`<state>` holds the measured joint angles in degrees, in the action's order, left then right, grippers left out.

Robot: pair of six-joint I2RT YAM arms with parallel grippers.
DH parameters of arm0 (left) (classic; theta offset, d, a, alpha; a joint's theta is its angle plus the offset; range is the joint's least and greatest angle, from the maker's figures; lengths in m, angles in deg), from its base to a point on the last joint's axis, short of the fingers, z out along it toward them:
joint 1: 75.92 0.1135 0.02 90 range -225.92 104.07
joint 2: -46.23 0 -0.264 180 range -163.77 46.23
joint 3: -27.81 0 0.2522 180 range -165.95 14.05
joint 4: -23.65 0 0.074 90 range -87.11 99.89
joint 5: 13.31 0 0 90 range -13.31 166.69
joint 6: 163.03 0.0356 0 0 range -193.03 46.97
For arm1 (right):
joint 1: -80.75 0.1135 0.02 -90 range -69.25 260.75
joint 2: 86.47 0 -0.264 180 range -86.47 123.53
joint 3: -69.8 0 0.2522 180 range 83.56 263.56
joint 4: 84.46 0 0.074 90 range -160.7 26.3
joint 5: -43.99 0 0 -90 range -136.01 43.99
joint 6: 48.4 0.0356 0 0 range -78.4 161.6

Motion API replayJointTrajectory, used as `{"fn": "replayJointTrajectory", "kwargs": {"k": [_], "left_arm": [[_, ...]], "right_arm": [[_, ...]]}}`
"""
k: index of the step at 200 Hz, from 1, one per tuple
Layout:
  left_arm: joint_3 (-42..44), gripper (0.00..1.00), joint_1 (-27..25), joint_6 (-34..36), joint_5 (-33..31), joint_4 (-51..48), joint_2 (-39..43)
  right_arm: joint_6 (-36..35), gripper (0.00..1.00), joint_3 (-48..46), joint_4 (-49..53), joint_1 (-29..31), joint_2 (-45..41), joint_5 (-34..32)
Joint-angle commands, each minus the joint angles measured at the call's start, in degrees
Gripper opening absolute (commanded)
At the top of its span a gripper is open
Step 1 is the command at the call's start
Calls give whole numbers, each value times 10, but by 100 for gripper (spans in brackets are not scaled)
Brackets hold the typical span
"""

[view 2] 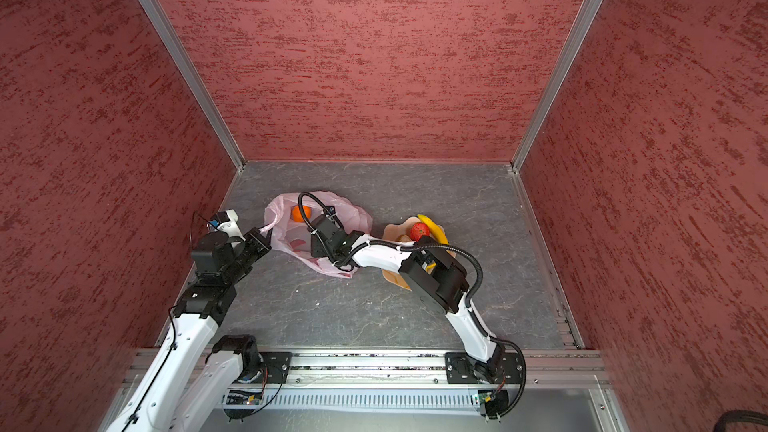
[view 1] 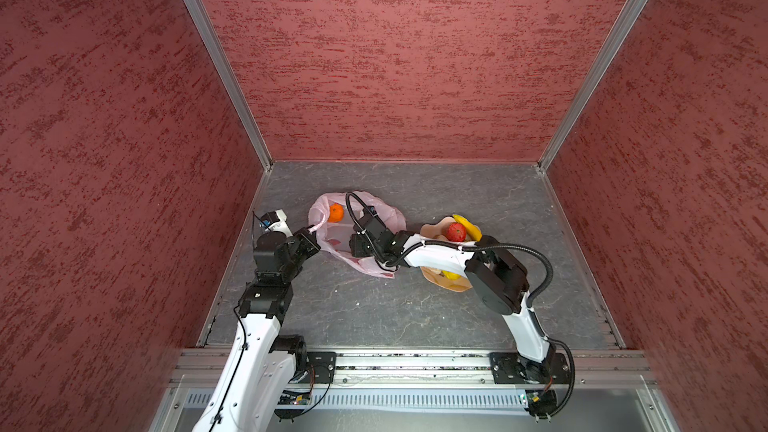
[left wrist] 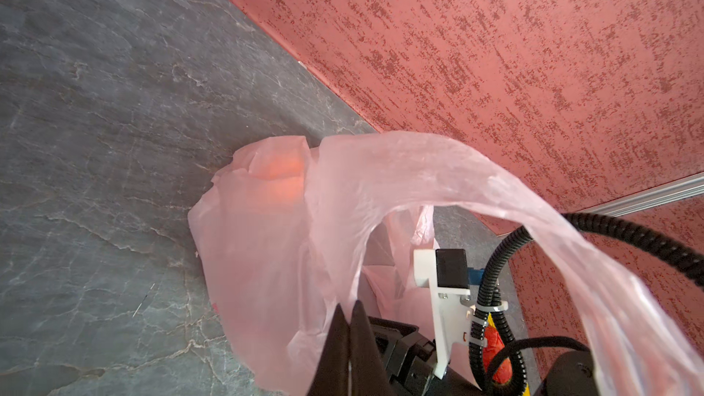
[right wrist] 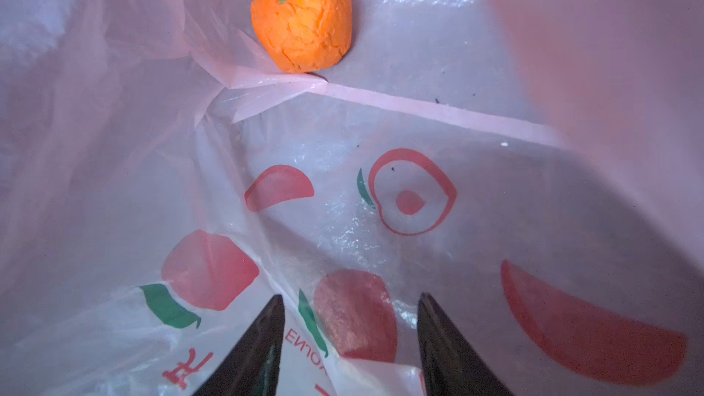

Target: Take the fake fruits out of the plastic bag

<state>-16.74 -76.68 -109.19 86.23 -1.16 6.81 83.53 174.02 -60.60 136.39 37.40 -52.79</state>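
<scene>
Only one fruit shows inside the plastic bag (view 1: 332,238): the orange fruit (view 1: 336,212), lying at the bag's far end, toward the back wall, in both top views. The bag lies crumpled on the grey worktop (view 1: 415,305), left of middle, with its mouth lifted open. The left end effector (left wrist: 348,308) has its fingers pressed together on a handle loop of the bag, and the pale-pink film arches up from there over the opening. The right end effector (right wrist: 352,299) is inside the bag, its fingers apart with nothing between them. Under them lie the bag's printed marks (right wrist: 411,192), red fruit shapes with green leaves. In the right wrist view the orange fruit sits beyond a crease in the film, well apart from the fingertips.

Just right of the bag stands the tan wavy-edged plate (view 1: 430,228). The red fruit (view 1: 456,232) and the banana (view 1: 467,226) lie touching at its far side, and a yellow fruit (view 1: 451,275) peeks out at its near side. The right arm (view 1: 436,255) crosses over the plate's middle and hides what lies there. Its wrist and camera also cover much of the bag's mouth. Red textured walls (view 1: 415,56) close the worktop in on three sides.
</scene>
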Motion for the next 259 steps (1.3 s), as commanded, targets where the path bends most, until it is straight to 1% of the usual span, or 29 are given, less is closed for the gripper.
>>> {"fn": "replayJointTrajectory", "kwargs": {"k": [1,42,65,91,119,142,187,220,259], "left_arm": [[-25,0,-6,4,10,32,-3],[-61,0,-27,16,20,29,-14],[-72,0,-48,30,23,28,-15],[-78,0,-67,40,16,3,-2],[-60,0,-75,38,-3,-48,36],[-34,0,-76,30,-12,-94,78],[30,0,-77,13,-14,-146,165],[57,0,-77,0,-16,-177,208],[79,0,-78,-16,-6,-205,255]], "right_arm": [[18,57,-9,-30,-2,10,-10],[20,57,-10,-40,-2,13,-7],[21,57,-16,-50,-3,9,-9],[23,57,-27,-60,-3,4,-9],[25,57,-37,-60,-3,-5,-11],[24,61,-53,-63,-3,-23,-19],[20,65,-56,-56,-3,-35,-27],[19,67,-44,-47,-2,-32,-33],[13,75,-30,-35,-2,-31,-57]]}}
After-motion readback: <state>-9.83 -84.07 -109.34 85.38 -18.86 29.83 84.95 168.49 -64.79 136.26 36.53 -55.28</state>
